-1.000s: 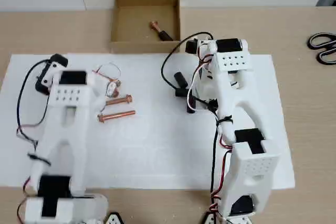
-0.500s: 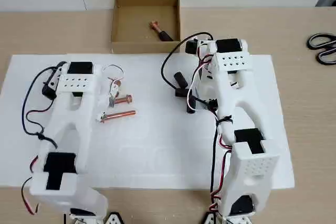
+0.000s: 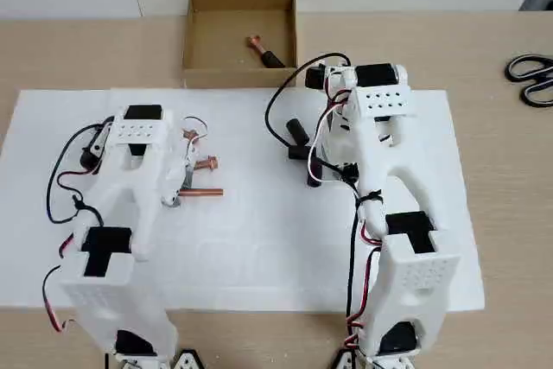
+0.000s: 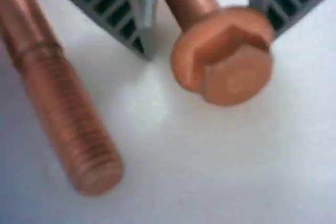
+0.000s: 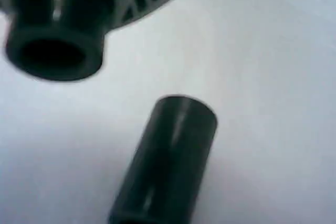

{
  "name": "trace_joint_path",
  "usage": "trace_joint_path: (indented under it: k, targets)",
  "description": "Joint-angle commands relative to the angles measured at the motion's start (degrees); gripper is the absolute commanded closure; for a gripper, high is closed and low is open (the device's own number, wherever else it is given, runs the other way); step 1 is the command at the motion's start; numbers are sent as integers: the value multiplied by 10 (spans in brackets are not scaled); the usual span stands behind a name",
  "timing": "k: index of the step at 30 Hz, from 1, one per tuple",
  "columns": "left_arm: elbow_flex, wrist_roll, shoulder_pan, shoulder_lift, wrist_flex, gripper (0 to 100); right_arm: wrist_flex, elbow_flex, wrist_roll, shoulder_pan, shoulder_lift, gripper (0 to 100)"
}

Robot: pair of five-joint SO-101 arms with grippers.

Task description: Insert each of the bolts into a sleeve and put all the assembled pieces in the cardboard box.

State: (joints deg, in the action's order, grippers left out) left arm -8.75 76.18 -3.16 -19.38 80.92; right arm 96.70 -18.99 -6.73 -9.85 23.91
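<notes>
Three copper bolts lie on the white sheet (image 3: 259,239). One bolt (image 4: 223,59) (image 3: 206,163) lies with its shank between the fingers (image 4: 143,9) of my left gripper (image 4: 202,30) (image 3: 180,181), which is open with a small gap on one side. Another bolt (image 4: 58,93) (image 3: 203,192) rests just beside it. My right gripper (image 3: 322,166) (image 5: 52,24) is shut on a black sleeve (image 5: 52,51) (image 3: 313,174), held low over the sheet. Another sleeve (image 5: 168,161) (image 3: 298,131) lies close by. The cardboard box (image 3: 194,28) holds one assembled piece (image 3: 266,51).
A third black sleeve (image 3: 298,153) lies by the right arm's cables. Scissors (image 3: 531,66) rest on the wooden table at the far right. Bare sheet stretches between the two arms and toward the front edge.
The left arm has swung right and forward, bringing its gripper down over the bolts. The right arm has not moved.
</notes>
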Motion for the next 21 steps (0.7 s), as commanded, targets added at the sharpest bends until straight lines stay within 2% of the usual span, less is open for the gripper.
trace_joint_path:
  k: [1, 4, 8, 14, 18, 21]
  targets:
    - [7, 4, -5, -17, -18, 881, 9, -25, 2, -1, -7, 995]
    - [7, 1, -2, -14, -18, 893, 9, -25, 2, -1, -7, 995]
    - [22, -12, -3, -16, -14, 997, 9, -25, 2, -1, -7, 995]
    - [24, -53, 3, -13, -11, 994, 9, -25, 2, 0, -7, 995]
    - [89, -120, 38, -13, 78, 994, 9, -25, 2, 0, -7, 995]
    - [167, -207, 60, -14, 158, 993, 9, -25, 2, 0, -7, 995]
